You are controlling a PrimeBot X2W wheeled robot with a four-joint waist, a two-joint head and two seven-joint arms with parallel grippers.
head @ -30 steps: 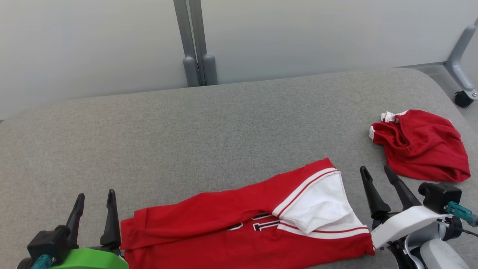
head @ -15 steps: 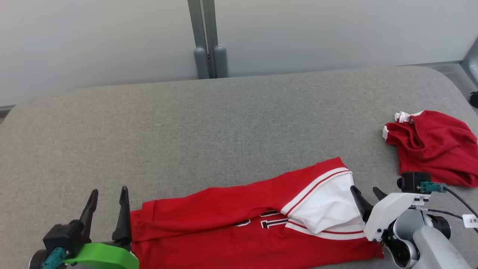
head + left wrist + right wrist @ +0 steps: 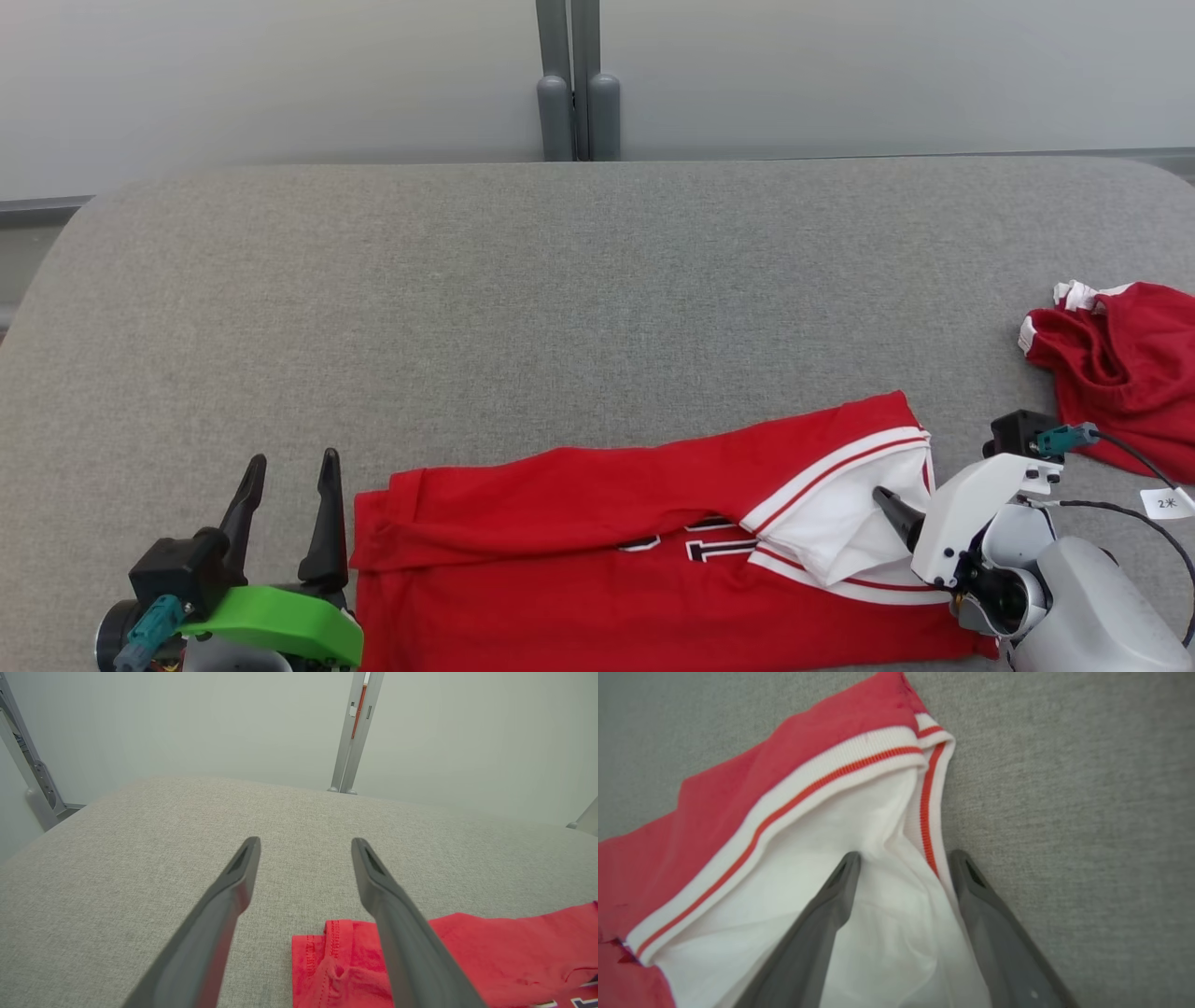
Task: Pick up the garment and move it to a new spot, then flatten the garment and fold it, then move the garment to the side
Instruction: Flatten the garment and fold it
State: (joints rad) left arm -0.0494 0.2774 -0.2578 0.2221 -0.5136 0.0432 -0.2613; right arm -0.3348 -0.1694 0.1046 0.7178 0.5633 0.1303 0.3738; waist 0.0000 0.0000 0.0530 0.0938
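The garment (image 3: 597,560), a red jersey folded into a long band, lies along the near edge of the grey padded table (image 3: 560,308). Its white sleeve (image 3: 831,523) with red-striped trim is at the right end. My right gripper (image 3: 906,504) tilts down onto that sleeve. In the right wrist view the right gripper (image 3: 906,856) is open and straddles the sleeve's trimmed edge (image 3: 927,812), one finger on white cloth, the other on grey fabric. My left gripper (image 3: 292,459) stands open just left of the hem. In the left wrist view the left gripper (image 3: 306,842) is open, with the hem corner (image 3: 327,961) low between its fingers.
A second red garment (image 3: 1120,373) lies crumpled at the table's right edge. A grey post (image 3: 577,93) stands behind the table against a pale wall. A cable with a white tag (image 3: 1165,504) hangs by my right wrist. Bare grey fabric stretches beyond the jersey.
The head camera has turned, shifting the whole scene rightward. My right gripper has dipped down and left from beside the sleeve onto it. The left gripper keeps its place by the hem.
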